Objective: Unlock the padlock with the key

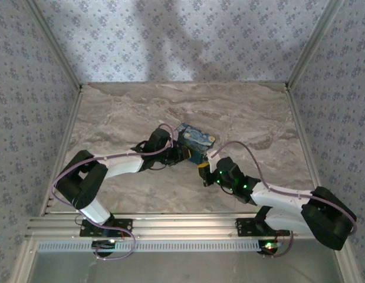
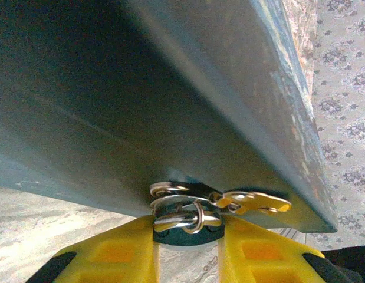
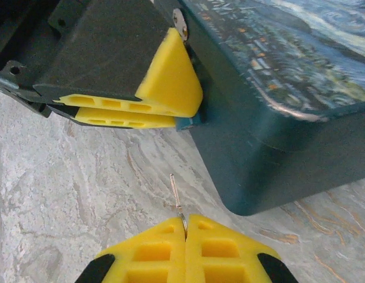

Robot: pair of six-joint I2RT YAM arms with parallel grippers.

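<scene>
The padlock is a tiny teal lock with a silver shackle and small rings. It sits pinched between the yellow fingers of my left gripper, right under the edge of the teal box. A yellowish flat tag hangs from one ring. In the right wrist view my right gripper is shut on the key, whose thin blade points toward the left gripper and the teal padlock tip, a short gap away. Both grippers meet in front of the box.
The box has a blue-and-yellow swirl painting on its lid and stands mid-table on the marble top. Patterned walls close in the left, back and right sides. Bare marble lies left of the key.
</scene>
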